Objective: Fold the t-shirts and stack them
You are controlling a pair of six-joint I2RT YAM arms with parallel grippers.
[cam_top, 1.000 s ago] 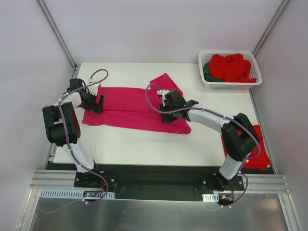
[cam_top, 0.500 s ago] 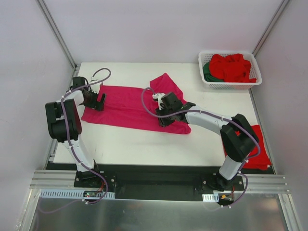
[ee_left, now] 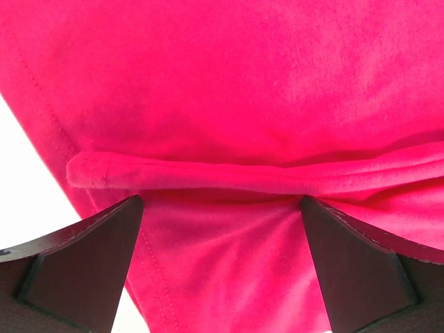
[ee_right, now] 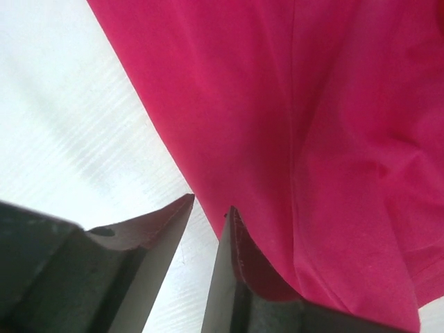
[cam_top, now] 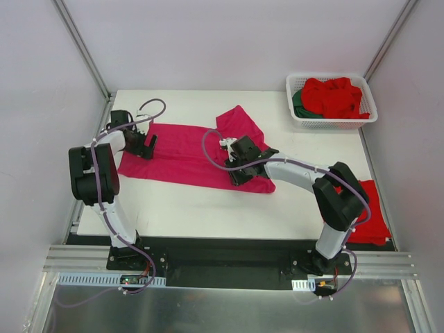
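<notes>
The left gripper (ee_left: 222, 201) has its jaws spread wide over a fold in the magenta t-shirt (cam_top: 182, 149). The right gripper (ee_right: 209, 207) is narrowly parted at the hem, with bare table (ee_right: 62, 104) between.

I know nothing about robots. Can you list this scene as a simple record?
spread shirt: magenta-pink cloth t-shirt, flat on white table
left tool: wide open over that shirt's left end
right tool: nearly closed at its near edge; grip unclear
basket: white slotted plastic basket holding bright red shirts and a dark green shirt
near right: another red shirt
</notes>
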